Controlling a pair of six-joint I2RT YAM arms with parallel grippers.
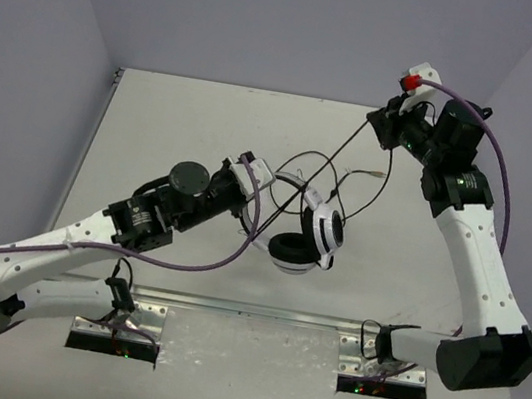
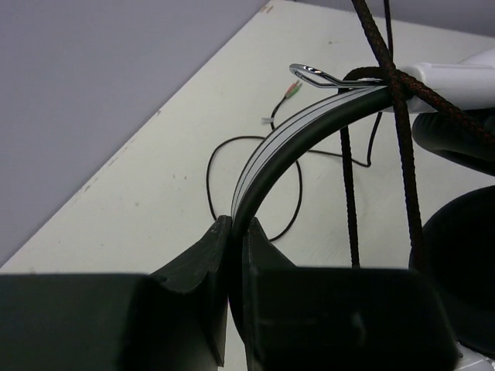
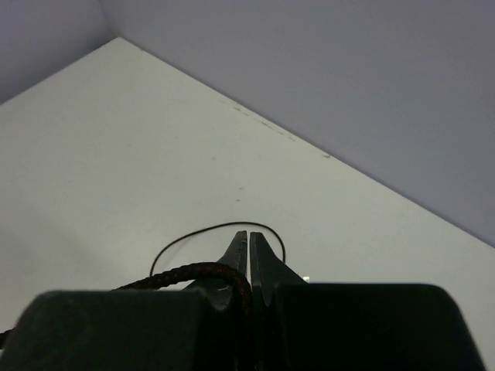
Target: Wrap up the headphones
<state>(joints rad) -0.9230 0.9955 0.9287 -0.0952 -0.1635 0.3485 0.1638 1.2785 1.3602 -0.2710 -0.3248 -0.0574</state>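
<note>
The headphones [image 1: 314, 229] are held above the table's middle, white-and-black ear cups hanging to the right. My left gripper [image 1: 258, 176] is shut on the thin headband [image 2: 271, 151], as its wrist view shows [image 2: 237, 226]. The braided black cord [image 1: 327, 164] runs taut from the headband up to my right gripper [image 1: 374, 124], which is raised at the back right and shut on it. In the right wrist view the cord [image 3: 193, 270] enters the shut jaws [image 3: 249, 236]. It crosses over the headband's end [image 2: 398, 116]. The thin end of the cord lies looped on the table [image 2: 255, 185].
The white table [image 1: 177, 125] is enclosed by grey walls on the left, back and right. The cord's plug end [image 1: 381, 174] lies on the table below the right gripper. A thick purple robot cable [image 1: 185, 263] hangs from each arm.
</note>
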